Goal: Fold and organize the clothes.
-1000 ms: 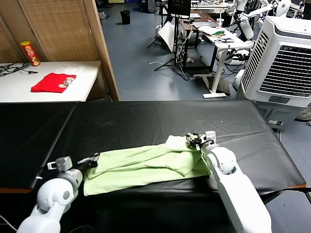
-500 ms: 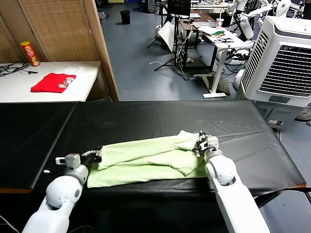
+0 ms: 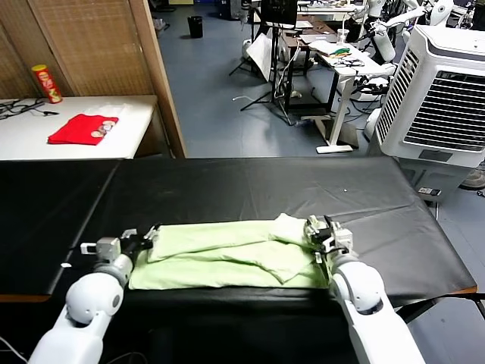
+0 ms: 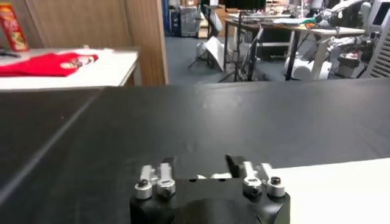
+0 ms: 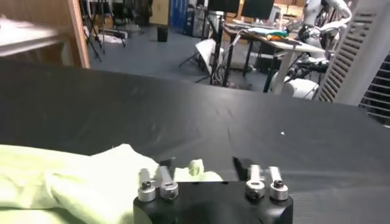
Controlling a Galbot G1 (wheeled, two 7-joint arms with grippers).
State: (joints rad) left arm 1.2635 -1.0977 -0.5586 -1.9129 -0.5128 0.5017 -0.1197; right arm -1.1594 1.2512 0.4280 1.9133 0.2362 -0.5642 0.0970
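Note:
The pale green T-shirt (image 3: 227,254) lies folded lengthwise as a long band near the front edge of the black table (image 3: 250,186). Its printed graphic is hidden. My left gripper (image 3: 144,240) is at the band's left end, low over the table. In the left wrist view (image 4: 200,164) its jaws stand wide apart, with the shirt (image 4: 341,192) beside them. My right gripper (image 3: 317,231) is at the band's right end. In the right wrist view (image 5: 202,163) its jaws stand apart with a small tuft of the shirt (image 5: 67,182) between them, not clamped.
A red folded garment (image 3: 82,127) and a red can (image 3: 47,83) lie on a white side table (image 3: 136,129) at the far left. A wooden partition (image 3: 155,76) stands behind. A white air cooler (image 3: 443,83) stands at the right.
The shirt's raised upper fold has been laid down flatter into a straight band. My right gripper has moved right and nearer the front edge; my left gripper has shifted slightly.

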